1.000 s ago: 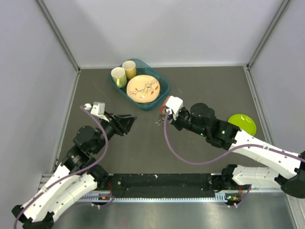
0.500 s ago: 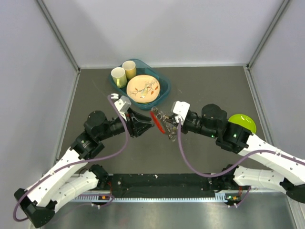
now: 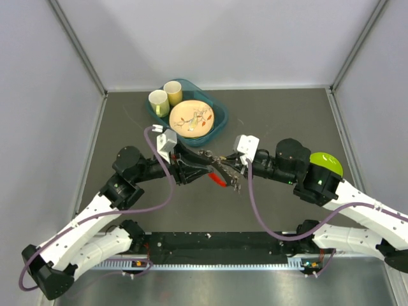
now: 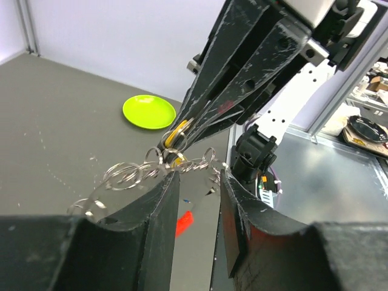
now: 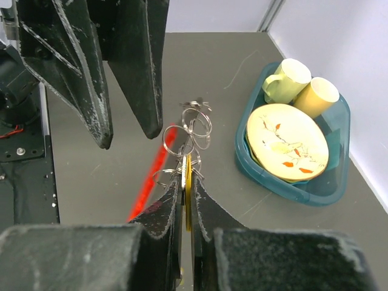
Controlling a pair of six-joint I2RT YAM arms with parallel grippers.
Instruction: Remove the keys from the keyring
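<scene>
My right gripper (image 5: 189, 177) is shut on a yellow-headed key (image 5: 188, 200), held edge-on above the table. A cluster of thin metal rings (image 5: 195, 128) hangs off that key, and the keyring's red clip (image 5: 151, 173) dangles blurred below. In the top view the bunch of keys (image 3: 223, 168) sits mid-table between both grippers, the red clip (image 3: 218, 182) under it. My left gripper (image 4: 199, 177) stands open, its fingertips right at the rings (image 4: 124, 176), with the red clip (image 4: 185, 223) seen through the gap. My right gripper's fingers (image 4: 242, 79) reach in nearly level from the right onto the yellow key (image 4: 176, 134).
A teal tray (image 3: 218, 109) at the back holds a patterned plate (image 3: 191, 118) and two cups (image 3: 165, 95). A lime-green plate (image 3: 326, 163) lies at the right, partly under my right arm. Grey walls close in the table on three sides.
My left arm has swung in from the left to the bunch, its jaws narrowing. My right gripper has risen slightly with the keys.
</scene>
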